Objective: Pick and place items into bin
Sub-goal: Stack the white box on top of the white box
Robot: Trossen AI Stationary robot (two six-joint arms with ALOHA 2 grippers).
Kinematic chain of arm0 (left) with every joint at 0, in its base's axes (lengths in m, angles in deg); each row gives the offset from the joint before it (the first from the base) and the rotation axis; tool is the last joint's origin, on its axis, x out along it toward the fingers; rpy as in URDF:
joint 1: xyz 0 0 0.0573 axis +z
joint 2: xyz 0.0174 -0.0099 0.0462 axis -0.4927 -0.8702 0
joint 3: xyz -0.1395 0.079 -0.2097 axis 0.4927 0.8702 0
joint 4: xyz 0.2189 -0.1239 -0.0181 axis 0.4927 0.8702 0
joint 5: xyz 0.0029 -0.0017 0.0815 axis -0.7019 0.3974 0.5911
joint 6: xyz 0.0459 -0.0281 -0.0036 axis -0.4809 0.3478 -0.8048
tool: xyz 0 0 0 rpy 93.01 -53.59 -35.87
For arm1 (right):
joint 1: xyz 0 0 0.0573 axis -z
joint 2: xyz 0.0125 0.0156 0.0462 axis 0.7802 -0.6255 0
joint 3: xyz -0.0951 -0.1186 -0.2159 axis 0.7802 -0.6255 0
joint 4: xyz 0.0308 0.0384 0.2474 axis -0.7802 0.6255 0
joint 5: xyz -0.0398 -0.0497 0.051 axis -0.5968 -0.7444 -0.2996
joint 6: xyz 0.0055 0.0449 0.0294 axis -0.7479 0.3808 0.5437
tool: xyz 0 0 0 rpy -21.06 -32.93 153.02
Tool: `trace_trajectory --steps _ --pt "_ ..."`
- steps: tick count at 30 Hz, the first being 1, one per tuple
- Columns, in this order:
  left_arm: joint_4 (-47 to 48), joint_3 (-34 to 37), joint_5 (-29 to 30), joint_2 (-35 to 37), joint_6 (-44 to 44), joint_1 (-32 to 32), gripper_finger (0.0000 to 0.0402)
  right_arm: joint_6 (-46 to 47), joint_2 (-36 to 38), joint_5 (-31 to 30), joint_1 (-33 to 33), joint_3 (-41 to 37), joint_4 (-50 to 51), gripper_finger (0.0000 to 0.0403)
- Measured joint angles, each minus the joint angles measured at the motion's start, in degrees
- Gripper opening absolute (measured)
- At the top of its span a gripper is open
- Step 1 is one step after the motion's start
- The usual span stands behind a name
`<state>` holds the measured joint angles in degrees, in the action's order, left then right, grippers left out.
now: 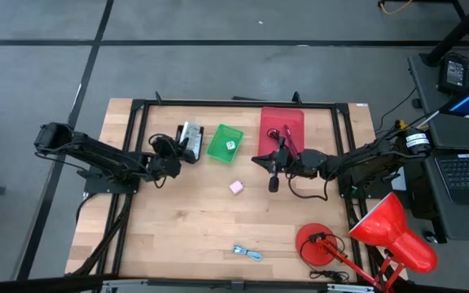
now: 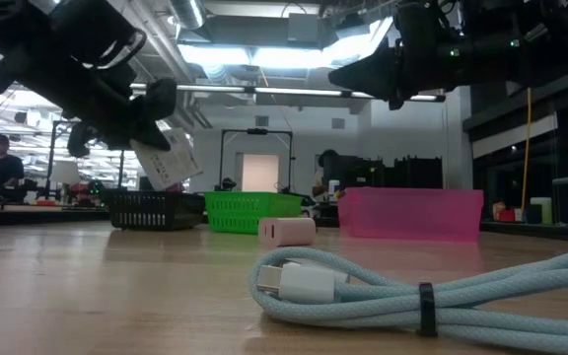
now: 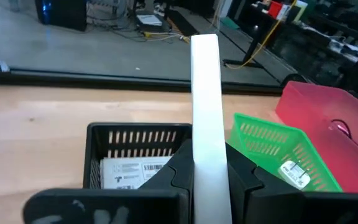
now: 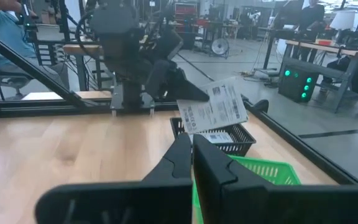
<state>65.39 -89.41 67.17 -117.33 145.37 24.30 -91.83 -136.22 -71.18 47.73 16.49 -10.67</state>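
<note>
My left gripper (image 3: 207,177) is shut on a white printed packet (image 4: 215,107) and hovers over a black basket (image 1: 189,143). A second white packet (image 3: 134,172) lies inside that basket. A white charger block sits in the green bin (image 1: 225,142). Red and black cords (image 1: 287,134) lie in the pink bin (image 1: 282,122). A pink cube (image 1: 236,187) and a coiled blue-white cable (image 2: 402,289) rest on the table. My right gripper (image 4: 192,148) is shut on nothing and hangs above the table between the green and pink bins. My left gripper pinches the white packet between its two fingers, by the end nearest the wrist (image 3: 207,163). The fingers reach in from the table's left. The packet is lifted clear above the black basket (image 2: 151,209) and juts out tilted beyond the fingertips (image 2: 163,158).
A red desk lamp (image 1: 385,232) with its round base (image 1: 316,242) stands at the table's near right corner. A black frame (image 1: 243,103) runs along the far edge. Open wood lies around the pink cube, between the bins and the cable.
</note>
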Motion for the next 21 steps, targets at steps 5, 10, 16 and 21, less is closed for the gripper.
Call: trace_trajectory --steps 5,10,16,21 --pt "0.48 0.0 -0.11 -3.0 3.99 0.0 0.0033 -0.04 0.0 0.0 0.0 0.02 0.14 0.0" --pt "0.49 0.0 -0.69 -4.83 6.46 0.0 0.0037 -0.03 0.0 0.0 0.0 0.02 0.16 0.0" --pt "0.46 0.0 -0.71 -5.29 6.46 0.0 0.0038 -0.04 0.0 0.0 0.0 0.02 0.17 0.0" --pt "0.44 0.0 -2.39 -5.29 6.44 0.0 0.006 -0.04 0.0 0.0 0.0 0.02 0.17 0.0"
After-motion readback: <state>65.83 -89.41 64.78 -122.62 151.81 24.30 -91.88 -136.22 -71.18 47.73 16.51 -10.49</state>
